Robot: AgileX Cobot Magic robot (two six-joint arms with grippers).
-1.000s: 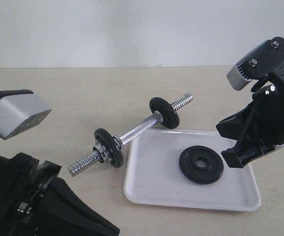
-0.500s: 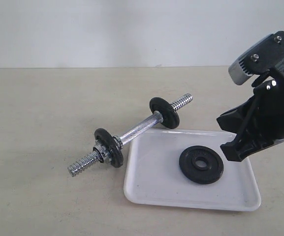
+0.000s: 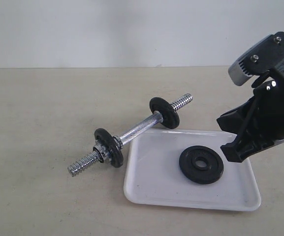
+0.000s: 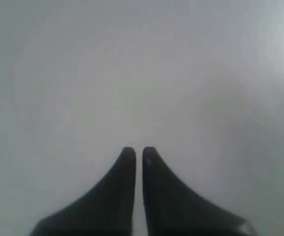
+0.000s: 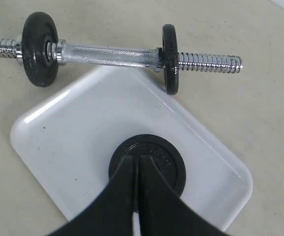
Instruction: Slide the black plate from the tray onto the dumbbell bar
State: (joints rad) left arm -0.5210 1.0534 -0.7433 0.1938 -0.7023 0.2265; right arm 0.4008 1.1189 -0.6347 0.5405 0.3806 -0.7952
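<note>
Matte tan tabletop (image 3: 38,206). Nearest, the white tray (image 3: 146,194). The black plate (image 3: 201,164) lies flat in its right half. My right gripper (image 5: 136,160) hangs well above the plate, fingers pressed together, empty. My left gripper (image 4: 139,151) is pinched together too, facing blank grey. Just beyond the tray's far-left corner lies the dumbbell bar (image 3: 139,130), carrying a near disc (image 3: 109,147) and a far disc (image 3: 164,112). Plain pale wall (image 3: 132,29) behind.

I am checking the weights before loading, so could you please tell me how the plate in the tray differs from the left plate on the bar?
The plate in the tray lies flat on the white tray; the left plate on the bar stands on edge. The tray plate's hole is empty; the bar runs through the other's. Both are round and black.
</note>
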